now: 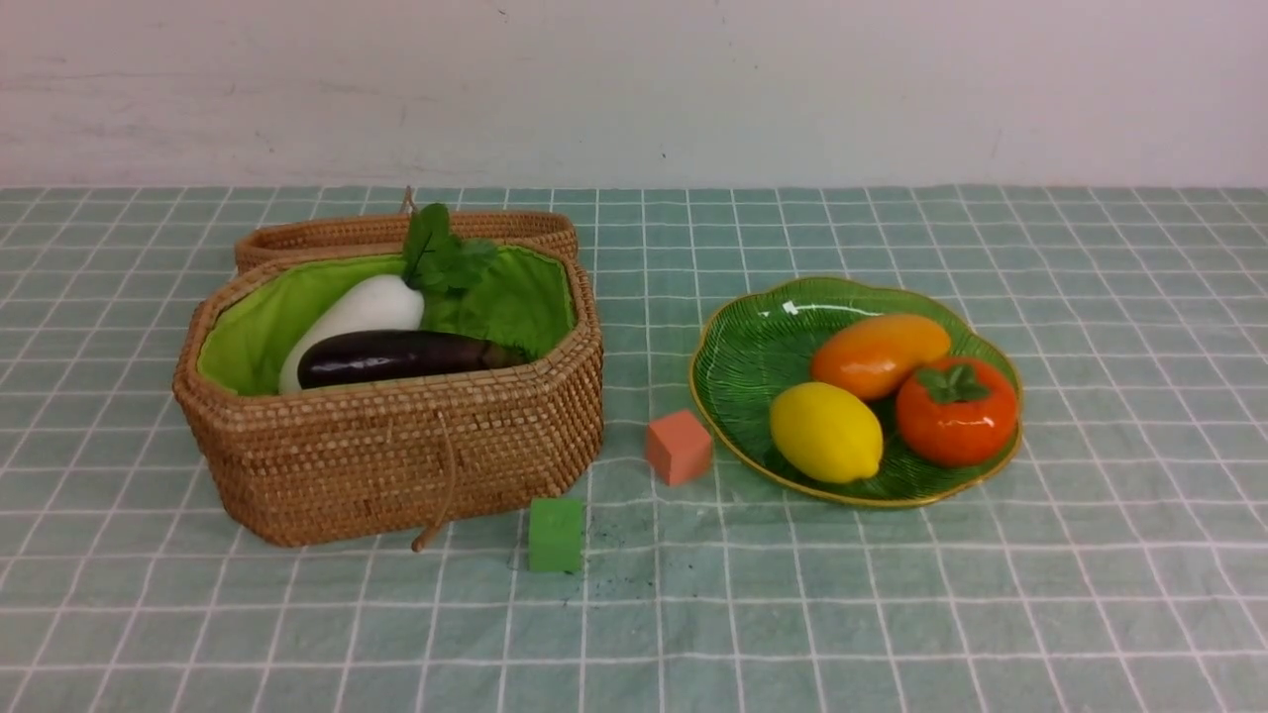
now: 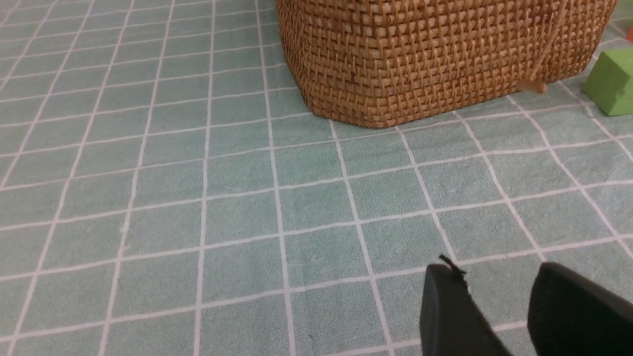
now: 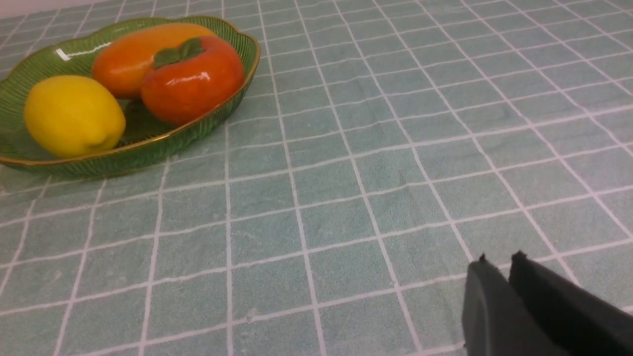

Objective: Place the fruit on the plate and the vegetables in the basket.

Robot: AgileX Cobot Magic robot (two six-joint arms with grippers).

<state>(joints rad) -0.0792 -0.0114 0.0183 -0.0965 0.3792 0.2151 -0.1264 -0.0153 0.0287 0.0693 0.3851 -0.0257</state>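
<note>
Fruit and vegetables are all off the checked cloth, and both claws hang clear of them. The left gripper hovers over bare green-and-white tablecloth with its two dark fingers spread apart and nothing between them; beyond it stands the woven wall of the rattan basket, with a small green cube just beside the basket's near corner. The right gripper hangs over bare cloth too, its fingers nearly pressed together with only a thin slit showing and nothing pinched; well apart from it sits the green glass plate. In the front view neither arm shows. The basket stands toward the left side of the cloth with its lid folded back behind it, and inside, against the green lining, lie the white radish with its leaves up at the far rim and the dark purple eggplant touching it on the near side. The plate sits to the right of the middle, holding the mango, the lemon and the persimmon bunched together. A salmon-pink cube rests just beside the plate's left rim, between plate and basket.
</note>
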